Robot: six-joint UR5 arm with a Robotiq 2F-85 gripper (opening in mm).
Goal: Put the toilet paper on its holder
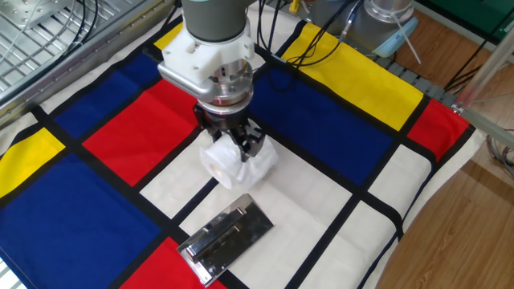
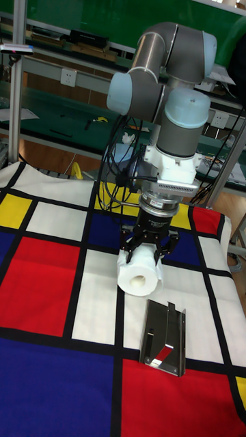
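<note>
The toilet paper (image 1: 233, 164) is a white roll with a hollow core, held above the cloth; its round end faces the camera in the tall fixed view (image 2: 140, 275). My gripper (image 1: 234, 143) is shut on the toilet paper from above, its black fingers (image 2: 128, 244) pressing both sides. The holder (image 1: 226, 238) is a shiny chrome plate with a slim bar, lying flat on the cloth just in front of the roll (image 2: 165, 336). The roll hangs clear of the holder, up and to one side of it.
A colour-block cloth (image 1: 337, 112) of red, blue, yellow and white panels covers the table. Black cables (image 1: 273, 32) trail across the far edge. The table edge (image 1: 434, 209) drops to a wooden floor on the right. A metal frame (image 2: 17, 82) stands behind.
</note>
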